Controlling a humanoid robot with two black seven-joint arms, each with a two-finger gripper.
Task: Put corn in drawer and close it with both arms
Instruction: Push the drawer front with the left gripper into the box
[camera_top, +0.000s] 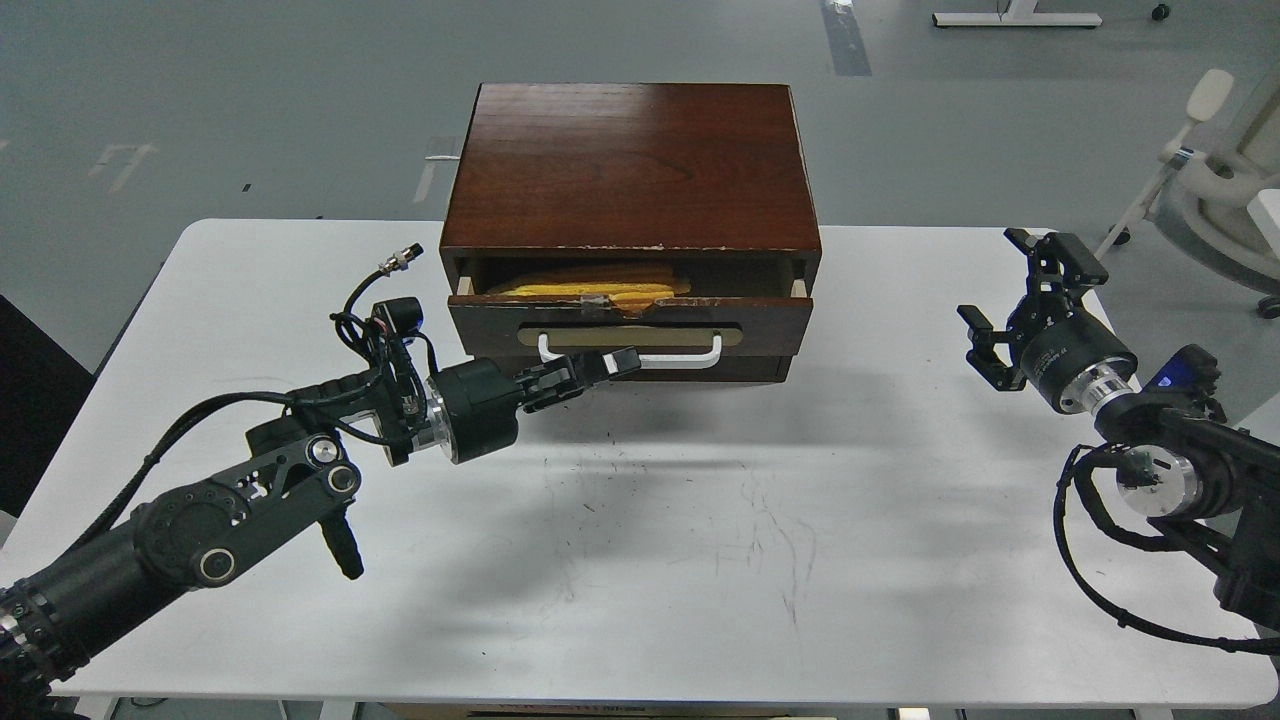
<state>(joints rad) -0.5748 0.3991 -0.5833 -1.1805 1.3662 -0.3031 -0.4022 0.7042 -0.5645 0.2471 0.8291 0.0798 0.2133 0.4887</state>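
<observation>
The dark brown drawer (630, 322) with its white bar handle (632, 357) stands nearly pushed in, only a narrow gap left at its top. The yellow corn (580, 288) lies inside it on the left; only a thin strip shows above the chipped front edge. My left gripper (622, 362) is shut, with its fingertips pressed against the drawer's handle. My right gripper (1012, 298) is open and empty, held above the table's right side, well apart from the cabinet.
The brown wooden cabinet (630, 165) sits at the back middle of the white table (700, 540). A plain dark panel (760, 370) lies under the drawer. A white chair (1230, 170) stands off the table at the far right.
</observation>
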